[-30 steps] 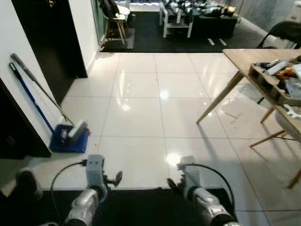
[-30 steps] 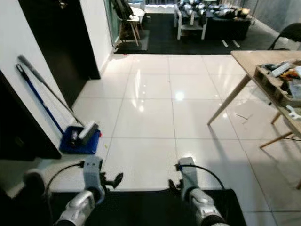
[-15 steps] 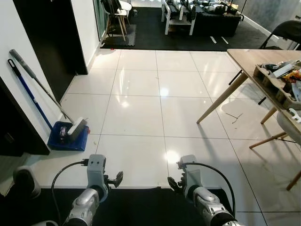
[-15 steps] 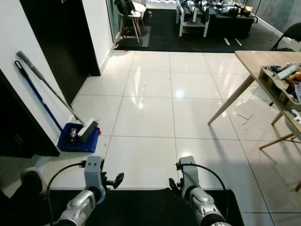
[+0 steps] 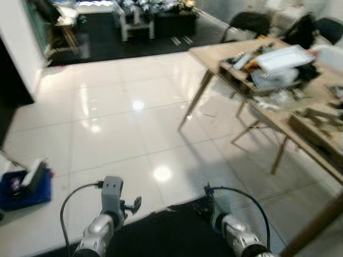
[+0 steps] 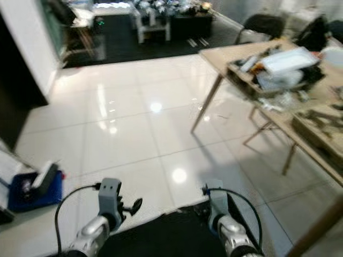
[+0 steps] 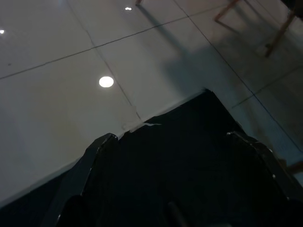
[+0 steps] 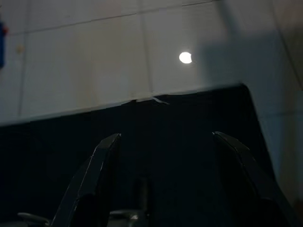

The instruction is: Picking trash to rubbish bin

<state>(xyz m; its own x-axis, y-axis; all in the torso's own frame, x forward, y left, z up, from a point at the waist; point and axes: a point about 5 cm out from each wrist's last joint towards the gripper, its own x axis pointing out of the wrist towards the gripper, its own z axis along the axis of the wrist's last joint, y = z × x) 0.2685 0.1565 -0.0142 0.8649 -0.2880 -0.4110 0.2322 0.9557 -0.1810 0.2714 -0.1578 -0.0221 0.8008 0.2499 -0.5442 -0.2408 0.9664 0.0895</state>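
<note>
No trash and no bin can be made out on the white tiled floor (image 5: 118,134); the eye views are blurred. Both silver arms hang low at the near edge over a black mat (image 5: 177,230), the left arm (image 5: 102,227) and the right arm (image 5: 233,238). In the left wrist view my left gripper (image 7: 170,137) is open over the mat's edge with nothing between its fingers. The right gripper (image 8: 166,135) is open above the same mat, also with nothing in it.
A wooden table (image 5: 211,52) on slanted legs stands at the right, loaded with a tray of clutter (image 5: 252,72) and papers. A blue dustpan (image 5: 24,184) lies at the left edge. Dark chairs (image 5: 249,21) and a dark-floored room are at the back.
The whole picture has swung to the right and gone blurry: the table now takes up the right side and the dustpan sits at the left edge. Both arms hang as before.
</note>
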